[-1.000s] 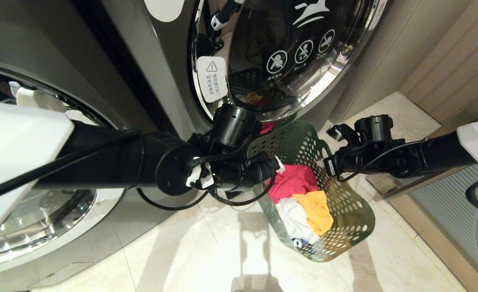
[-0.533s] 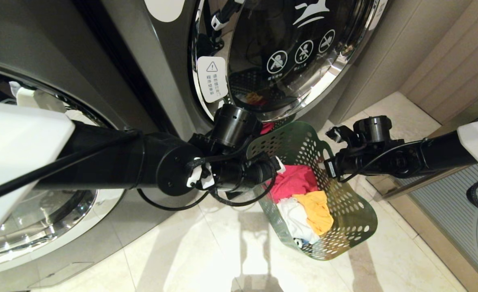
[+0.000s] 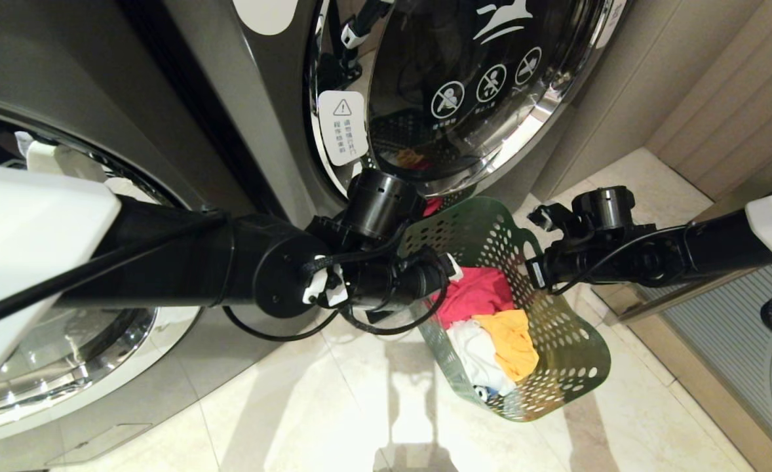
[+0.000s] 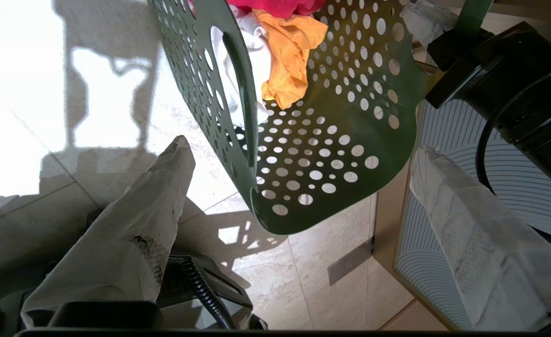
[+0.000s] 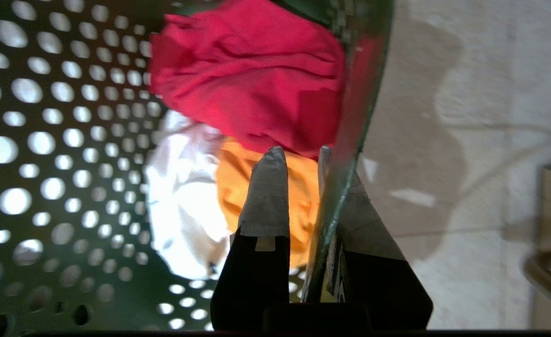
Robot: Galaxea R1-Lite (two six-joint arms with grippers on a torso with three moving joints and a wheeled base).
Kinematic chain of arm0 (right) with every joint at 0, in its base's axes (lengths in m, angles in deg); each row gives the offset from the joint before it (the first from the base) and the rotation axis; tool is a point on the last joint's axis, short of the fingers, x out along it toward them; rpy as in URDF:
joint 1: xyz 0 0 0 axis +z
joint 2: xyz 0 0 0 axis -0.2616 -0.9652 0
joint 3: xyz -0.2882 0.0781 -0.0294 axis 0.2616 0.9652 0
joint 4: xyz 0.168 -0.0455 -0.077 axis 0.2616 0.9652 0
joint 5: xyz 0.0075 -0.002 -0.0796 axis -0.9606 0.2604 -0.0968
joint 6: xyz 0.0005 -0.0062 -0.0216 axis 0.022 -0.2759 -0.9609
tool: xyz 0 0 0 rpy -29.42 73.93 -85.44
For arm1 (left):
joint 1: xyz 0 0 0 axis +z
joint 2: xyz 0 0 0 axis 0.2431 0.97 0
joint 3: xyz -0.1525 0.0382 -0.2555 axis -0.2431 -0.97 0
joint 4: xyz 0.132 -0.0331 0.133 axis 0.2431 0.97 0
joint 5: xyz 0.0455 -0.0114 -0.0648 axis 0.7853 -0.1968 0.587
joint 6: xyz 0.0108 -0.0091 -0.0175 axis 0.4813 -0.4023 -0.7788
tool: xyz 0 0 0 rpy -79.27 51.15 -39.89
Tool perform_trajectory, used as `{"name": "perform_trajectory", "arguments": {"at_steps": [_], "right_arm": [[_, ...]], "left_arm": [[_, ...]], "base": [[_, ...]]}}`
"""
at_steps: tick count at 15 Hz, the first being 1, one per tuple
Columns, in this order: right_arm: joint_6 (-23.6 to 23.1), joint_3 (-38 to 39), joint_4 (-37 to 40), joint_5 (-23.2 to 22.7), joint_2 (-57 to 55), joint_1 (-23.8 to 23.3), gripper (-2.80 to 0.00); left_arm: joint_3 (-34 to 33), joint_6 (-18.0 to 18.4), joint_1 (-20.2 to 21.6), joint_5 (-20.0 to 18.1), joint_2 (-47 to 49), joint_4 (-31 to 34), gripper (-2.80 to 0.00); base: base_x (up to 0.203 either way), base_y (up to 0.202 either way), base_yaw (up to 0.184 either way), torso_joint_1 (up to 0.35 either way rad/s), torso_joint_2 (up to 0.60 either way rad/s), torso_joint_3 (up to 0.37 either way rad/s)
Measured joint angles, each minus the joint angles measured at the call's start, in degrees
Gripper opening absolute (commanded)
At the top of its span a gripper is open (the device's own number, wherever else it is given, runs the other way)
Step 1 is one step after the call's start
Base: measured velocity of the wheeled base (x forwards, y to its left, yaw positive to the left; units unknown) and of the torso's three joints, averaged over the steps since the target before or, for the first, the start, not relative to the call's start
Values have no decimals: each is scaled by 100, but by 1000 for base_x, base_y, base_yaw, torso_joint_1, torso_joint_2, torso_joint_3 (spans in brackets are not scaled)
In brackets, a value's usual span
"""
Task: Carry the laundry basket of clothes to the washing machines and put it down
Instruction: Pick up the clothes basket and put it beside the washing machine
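A white horse logo and three crossed-out warning icons are showing on the washing machine point(image 3: 464, 78) door (the triangle sticker's small print is unreadable). The basket point(image 3: 556, 341) is sitting on the floor point(image 3: 333, 406), slightly shifted, clothes point(image 3: 491, 321) inside. The right hand point(image 5: 299, 159) is still clenching its rim; the left hand point(image 4: 299, 154) is hanging released beside it.

Strong overhead light is washing out the pale floor tiles point(image 3: 333, 393), casting hard arm shadows; glare is streaking the washing machines' chrome door ring point(image 3: 543, 105), while the right wrist view is blurring nearby.
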Motion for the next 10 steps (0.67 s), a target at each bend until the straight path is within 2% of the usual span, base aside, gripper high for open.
{"name": "perform_trajectory", "arguments": {"at_steps": [2, 3, 10], "right_arm": [[-14, 130, 99, 265, 120, 0, -280], [-3, 169, 183, 292, 170, -1, 0], [-19, 154, 214, 295, 195, 0, 0]], "left_arm": [[0, 0, -17, -1, 0, -2, 0], [0, 0, -29, -2, 0, -2, 0], [0, 0, -80, 7, -2, 11, 0]], "base": [[0, 0, 0, 0, 0, 0], [0, 0, 0, 0, 0, 0], [0, 0, 0, 0, 0, 0]]}}
